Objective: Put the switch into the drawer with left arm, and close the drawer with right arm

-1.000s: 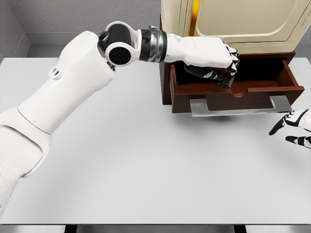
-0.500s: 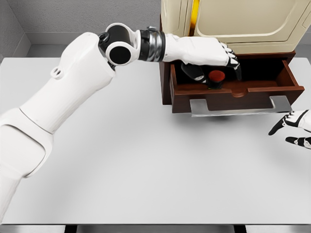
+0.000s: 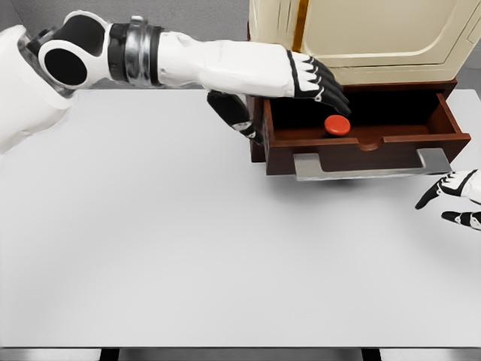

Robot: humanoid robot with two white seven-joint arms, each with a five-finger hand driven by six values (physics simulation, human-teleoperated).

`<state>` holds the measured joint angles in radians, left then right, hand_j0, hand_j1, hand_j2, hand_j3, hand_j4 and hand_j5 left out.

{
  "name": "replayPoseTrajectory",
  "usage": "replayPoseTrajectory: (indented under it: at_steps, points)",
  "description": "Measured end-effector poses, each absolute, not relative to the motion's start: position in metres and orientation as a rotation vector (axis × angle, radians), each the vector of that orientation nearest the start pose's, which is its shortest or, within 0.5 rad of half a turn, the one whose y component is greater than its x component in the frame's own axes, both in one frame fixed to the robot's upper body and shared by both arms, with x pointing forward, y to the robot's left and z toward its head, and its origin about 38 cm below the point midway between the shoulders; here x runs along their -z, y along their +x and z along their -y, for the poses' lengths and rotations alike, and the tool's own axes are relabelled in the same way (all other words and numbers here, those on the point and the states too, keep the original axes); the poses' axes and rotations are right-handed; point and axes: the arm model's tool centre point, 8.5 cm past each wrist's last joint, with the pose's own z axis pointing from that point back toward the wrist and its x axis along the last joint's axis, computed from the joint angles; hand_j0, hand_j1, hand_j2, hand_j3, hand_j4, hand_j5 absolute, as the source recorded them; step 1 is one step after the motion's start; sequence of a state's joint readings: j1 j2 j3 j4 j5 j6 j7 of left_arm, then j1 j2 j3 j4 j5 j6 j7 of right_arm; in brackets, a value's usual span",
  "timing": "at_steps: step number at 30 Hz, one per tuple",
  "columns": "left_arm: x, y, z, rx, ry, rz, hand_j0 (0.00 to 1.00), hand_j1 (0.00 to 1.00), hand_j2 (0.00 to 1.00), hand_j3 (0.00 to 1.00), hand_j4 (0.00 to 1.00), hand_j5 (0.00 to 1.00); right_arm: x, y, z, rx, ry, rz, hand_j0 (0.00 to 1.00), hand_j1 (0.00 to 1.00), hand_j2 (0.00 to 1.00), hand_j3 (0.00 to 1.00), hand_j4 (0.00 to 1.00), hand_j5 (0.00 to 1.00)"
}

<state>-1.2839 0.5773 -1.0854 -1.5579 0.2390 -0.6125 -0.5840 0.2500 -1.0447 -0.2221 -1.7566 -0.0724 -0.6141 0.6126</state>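
The switch (image 3: 337, 125), a dark base with a round red button, lies inside the open brown drawer (image 3: 361, 153) near its front wall. My left hand (image 3: 304, 84) hovers above the drawer's left part with fingers spread, holding nothing; its thumb hangs outside the drawer's left side. The left arm stretches in from the upper left. My right hand (image 3: 453, 198) rests at the right edge of the table, below and to the right of the drawer's grey handle (image 3: 372, 165), its fingers relaxed and apart.
The drawer belongs to a brown cabinet base under a cream appliance (image 3: 361, 37) at the back of the white table (image 3: 188, 241). Grey walls stand behind.
My left hand let go of the switch, which now lies in the drawer. The hand opened, rose and drew back to the left, with the elbow swinging up and away.
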Motion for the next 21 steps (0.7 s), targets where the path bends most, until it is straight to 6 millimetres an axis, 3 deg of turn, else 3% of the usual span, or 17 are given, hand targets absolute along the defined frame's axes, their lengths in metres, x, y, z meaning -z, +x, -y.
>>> replayPoseTrajectory:
  at_steps: [1, 3, 6, 8, 12, 16, 21]
  points:
    - [-0.393, 0.398, -0.098, -2.420, 0.358, -2.116, 1.00, 1.00, 1.00, 1.00, 1.00, 1.00, -0.245, 0.297, 0.420, -1.688, -0.252, 1.505, 0.56, 0.56, 0.56, 0.56, 0.56, 0.56]
    - [-0.381, 0.380, -0.103, -2.449, 0.520, -2.087, 1.00, 1.00, 1.00, 1.00, 1.00, 1.00, -0.248, 0.298, 0.420, -1.692, -0.260, 1.511, 0.56, 0.56, 0.56, 0.56, 0.56, 0.56]
    - [-0.372, 0.368, -0.106, -2.485, 0.671, -2.057, 1.00, 1.00, 1.00, 1.00, 1.00, 1.00, -0.252, 0.300, 0.419, -1.697, -0.268, 1.518, 0.56, 0.56, 0.56, 0.56, 0.56, 0.56]
    - [-0.387, 0.370, -0.082, -2.574, 0.818, -2.128, 1.00, 1.00, 1.00, 1.00, 1.00, 1.00, -0.253, 0.301, 0.419, -1.697, -0.269, 1.520, 0.56, 0.56, 0.56, 0.56, 0.56, 0.56]
    - [-0.384, 0.388, -0.053, -2.785, 1.166, -2.424, 1.00, 1.00, 1.00, 1.00, 1.00, 1.00, -0.256, 0.304, 0.417, -1.702, -0.274, 1.530, 0.56, 0.56, 0.56, 0.56, 0.56, 0.56]
    - [-0.370, 0.397, -0.057, -3.007, 1.319, -2.468, 1.00, 1.00, 1.00, 1.00, 1.00, 1.00, -0.256, 0.309, 0.411, -1.713, -0.262, 1.544, 0.56, 0.56, 0.56, 0.56, 0.56, 0.56]
    - [-0.366, 0.407, -0.070, -3.059, 1.316, -2.619, 1.00, 1.00, 1.00, 1.00, 1.00, 1.00, -0.255, 0.310, 0.409, -1.716, -0.251, 1.544, 0.56, 0.56, 0.56, 0.56, 0.56, 0.56]
